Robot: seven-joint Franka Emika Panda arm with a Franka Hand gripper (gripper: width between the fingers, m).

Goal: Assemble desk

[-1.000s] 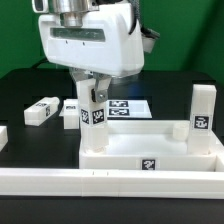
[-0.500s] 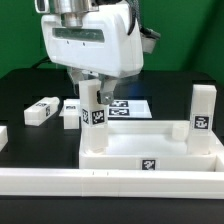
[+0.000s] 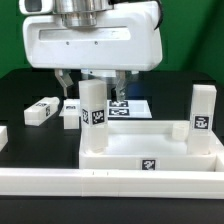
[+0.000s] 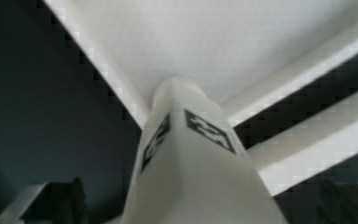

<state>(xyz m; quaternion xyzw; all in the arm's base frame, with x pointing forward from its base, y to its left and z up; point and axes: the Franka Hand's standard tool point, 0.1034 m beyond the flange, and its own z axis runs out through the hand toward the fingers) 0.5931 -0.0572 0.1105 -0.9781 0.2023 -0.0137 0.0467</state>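
The pincer (image 3: 95, 86) stands wide open and holds nothing. One finger hangs on either side of an upright leg (image 3: 93, 112), and both look clear of its faces. That leg is planted in the corner socket on the exterior view's left of the desk top (image 3: 150, 150), which lies on the black worktop (image 3: 20, 90) just behind the near border rail (image 3: 100, 182).

The step in hand looks like screwing in the seated leg, with the open pincer turning back for a fresh grip. To do it well, the arm should stay at this height, turn the open pincer back and keep the leg centred between the fingers, so that neither pad brushes it and tips or loosens it. It should grip again only once the pincer has turned back.

There is one desk top and there are four legs. Two stand in sockets: this one and another (image 3: 203, 112) at the right corner. Two lie loose on the worktop to the left, one (image 3: 42, 110) farther out and one (image 3: 70, 114) just beside the seated leg. One marker board (image 3: 130, 108) lies behind.
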